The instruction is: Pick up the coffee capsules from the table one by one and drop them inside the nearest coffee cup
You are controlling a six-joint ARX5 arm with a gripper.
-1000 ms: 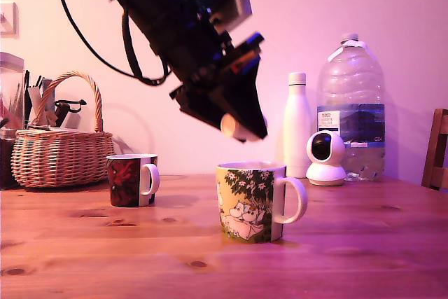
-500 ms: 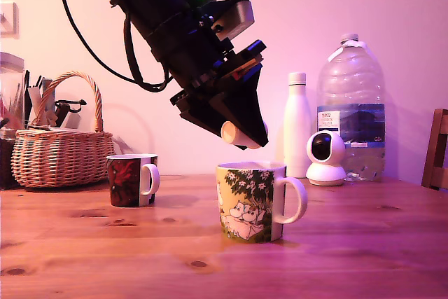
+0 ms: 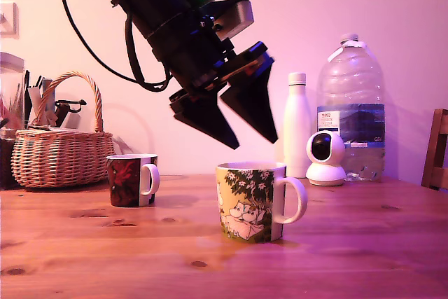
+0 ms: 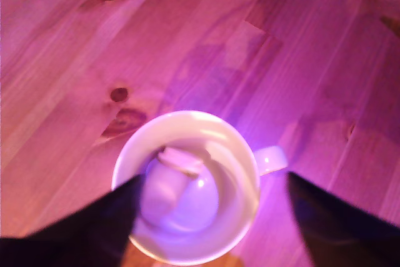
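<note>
The counter (image 3: pixel 364 243) is carrying the coffee cup (image 3: pixel 248 204) directly beneath the arm, and the fingers (image 3: pixel 210 120) are hanging spread apart just above its rim, gripping nothing; 1 capsule (image 4: pixel 172 182) is lying tilted inside the cup against its wall. The risk I am judging is a careless descent or sideways swing; a fingertip could be catching the rim, tipping the cup and spilling the capsule.

A wicker basket (image 3: pixel 59 152), red mug (image 3: pixel 131 180), white bottle (image 3: pixel 297 125), camera (image 3: pixel 326 157) and water jug (image 3: pixel 351 106) stand behind.
</note>
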